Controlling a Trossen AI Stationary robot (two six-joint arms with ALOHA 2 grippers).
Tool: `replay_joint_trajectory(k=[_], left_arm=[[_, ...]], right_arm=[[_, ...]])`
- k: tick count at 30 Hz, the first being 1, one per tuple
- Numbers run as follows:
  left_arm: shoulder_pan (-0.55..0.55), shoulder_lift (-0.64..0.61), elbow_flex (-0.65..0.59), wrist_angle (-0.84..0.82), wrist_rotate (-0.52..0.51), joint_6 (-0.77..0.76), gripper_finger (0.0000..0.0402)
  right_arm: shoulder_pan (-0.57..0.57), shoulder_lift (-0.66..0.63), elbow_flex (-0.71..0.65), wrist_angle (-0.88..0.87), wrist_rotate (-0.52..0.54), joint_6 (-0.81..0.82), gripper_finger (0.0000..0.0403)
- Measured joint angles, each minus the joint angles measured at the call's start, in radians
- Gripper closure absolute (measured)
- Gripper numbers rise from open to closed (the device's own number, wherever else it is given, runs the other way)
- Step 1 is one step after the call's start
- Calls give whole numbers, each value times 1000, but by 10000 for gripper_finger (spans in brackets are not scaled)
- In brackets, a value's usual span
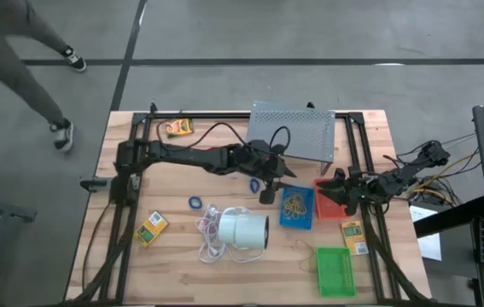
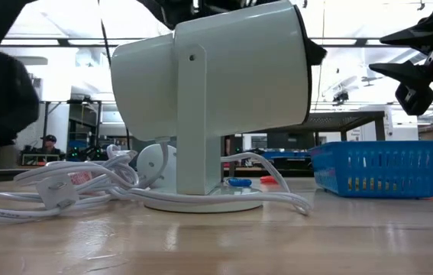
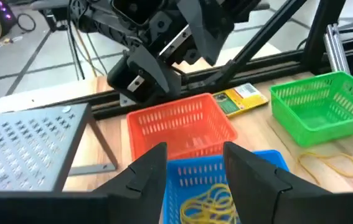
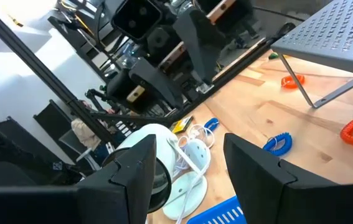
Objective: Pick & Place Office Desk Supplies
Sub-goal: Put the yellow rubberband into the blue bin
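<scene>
My left gripper (image 3: 195,152) hovers open over the near end of the blue tray (image 3: 192,174), with nothing between its fingers. Tan rubber bands (image 3: 207,205) lie in that tray. Past it stand the red tray (image 3: 179,124), a yellow printed box (image 3: 238,99) and the green tray (image 3: 322,106). One loose rubber band (image 3: 329,163) rests on the table. In the high view my left gripper (image 1: 269,192) is just left of the blue tray (image 1: 295,207). My right gripper (image 1: 334,189) waits open at the red tray's (image 1: 329,198) right side.
The white cylinder with its cord (image 1: 242,228) lies in the middle. The grey perforated stand (image 1: 293,132) is at the back. Blue loops (image 1: 195,203) (image 1: 254,184) and yellow boxes (image 1: 151,228) (image 1: 177,128) (image 1: 354,237) lie on the table. A person walks past at the far left (image 1: 20,51).
</scene>
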Motion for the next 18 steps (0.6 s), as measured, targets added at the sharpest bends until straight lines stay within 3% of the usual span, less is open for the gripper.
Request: replay_joint_trajectory(k=[5, 8, 11, 18], left_arm=[[-32, -138, -152, -25, -111, -1, 242], [-63, -248, -299, 49, -205, -1, 242], [-94, -358, -480, 236, -267, 8, 242], [-106, -571, -885, 679, -278, 19, 242]], right_arm=[[0, 0, 0, 0, 0, 0, 218], [0, 0, 0, 0, 0, 0, 218], [0, 0, 0, 0, -1, 0, 218], [0, 0, 0, 0, 0, 0, 218]])
